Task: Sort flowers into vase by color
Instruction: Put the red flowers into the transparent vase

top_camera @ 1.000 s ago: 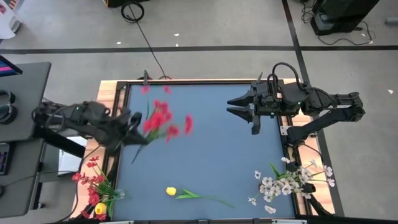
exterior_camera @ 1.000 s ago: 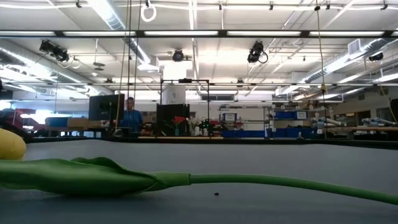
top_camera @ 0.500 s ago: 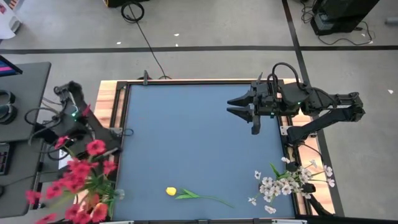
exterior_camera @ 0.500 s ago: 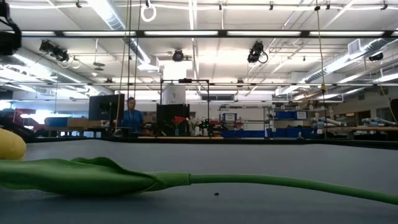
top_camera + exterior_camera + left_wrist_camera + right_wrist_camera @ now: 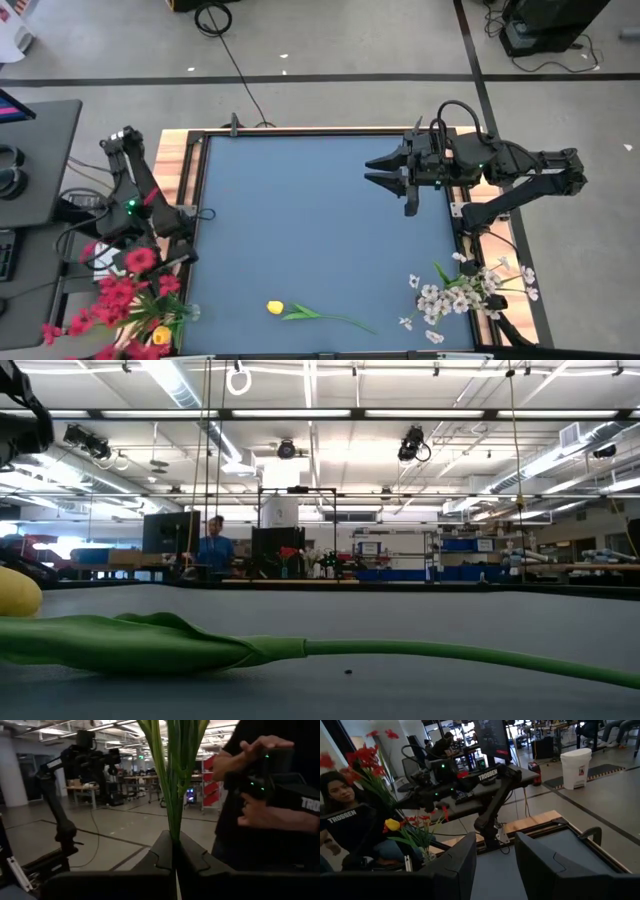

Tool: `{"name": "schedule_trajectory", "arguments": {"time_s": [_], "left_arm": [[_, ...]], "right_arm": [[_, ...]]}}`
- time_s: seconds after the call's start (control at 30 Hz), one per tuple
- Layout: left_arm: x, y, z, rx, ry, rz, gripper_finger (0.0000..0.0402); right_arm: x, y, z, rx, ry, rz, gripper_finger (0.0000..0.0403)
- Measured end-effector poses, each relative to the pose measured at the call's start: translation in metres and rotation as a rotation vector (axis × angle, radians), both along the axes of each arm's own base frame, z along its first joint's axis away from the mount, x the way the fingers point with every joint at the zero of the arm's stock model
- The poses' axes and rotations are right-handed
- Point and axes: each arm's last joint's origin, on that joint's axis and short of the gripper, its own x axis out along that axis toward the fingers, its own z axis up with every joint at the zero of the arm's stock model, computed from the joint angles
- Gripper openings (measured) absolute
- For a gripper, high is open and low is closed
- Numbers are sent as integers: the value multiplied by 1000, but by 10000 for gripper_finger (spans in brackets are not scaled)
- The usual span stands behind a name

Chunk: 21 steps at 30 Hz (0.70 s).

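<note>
Table point(image 5: 320, 220), blue-topped, fills your overhead view; the left wrist camera shows the left gripper point(image 5: 175, 862) pinching green stems point(image 5: 175, 780) of the red artificial flowers point(image 5: 120, 295) at eight o'clock. Right gripper point(image 5: 385, 172), fingers spread, hovers at two o'clock.

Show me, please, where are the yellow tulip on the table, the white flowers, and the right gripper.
yellow tulip point(image 5: 274, 308): high view, on its yellow head.
white flowers point(image 5: 438, 298): high view, on the blossoms.
right gripper point(image 5: 374, 171): high view, midway between its open fingertips.
</note>
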Motion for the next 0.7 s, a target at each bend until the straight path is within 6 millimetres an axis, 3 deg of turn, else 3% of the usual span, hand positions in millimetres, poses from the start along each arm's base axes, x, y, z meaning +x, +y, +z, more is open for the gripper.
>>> {"name": "schedule_trajectory", "arguments": {"time_s": [0.27,0.7], "left_arm": [[-5,6,-24,-10,23,-74,9],[-8,-2,-62,-40,10,-164,9]], "right_arm": [[0,0,0,0,0,0,144],[0,0,0,0,-1,0,144]]}}
